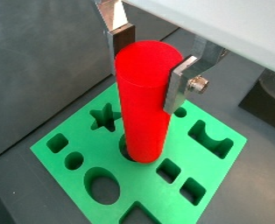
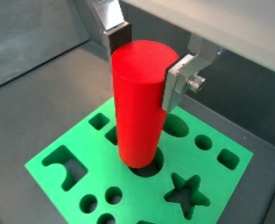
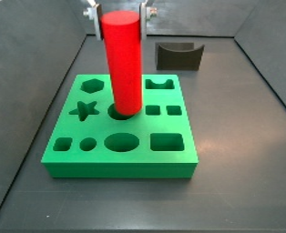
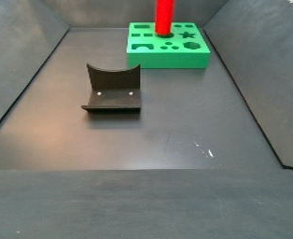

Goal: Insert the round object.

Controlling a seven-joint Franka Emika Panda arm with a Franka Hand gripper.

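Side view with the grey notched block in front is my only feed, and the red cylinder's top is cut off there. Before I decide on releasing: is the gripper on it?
Observer: Yes. In a wrist view the gripper has its fingers pressed on opposite sides of the round object, near its top.
Operator: And its lower end?
Observer: In a wrist view it sits at the round hole in the middle of the green block. I cannot tell how deep it is.

Gripper [image 1: 151,63]: two flat silver plate fingers [image 2: 178,80] with dark pads; silver bolt [image 1: 199,84] on one; white housing [image 1: 222,22] above.
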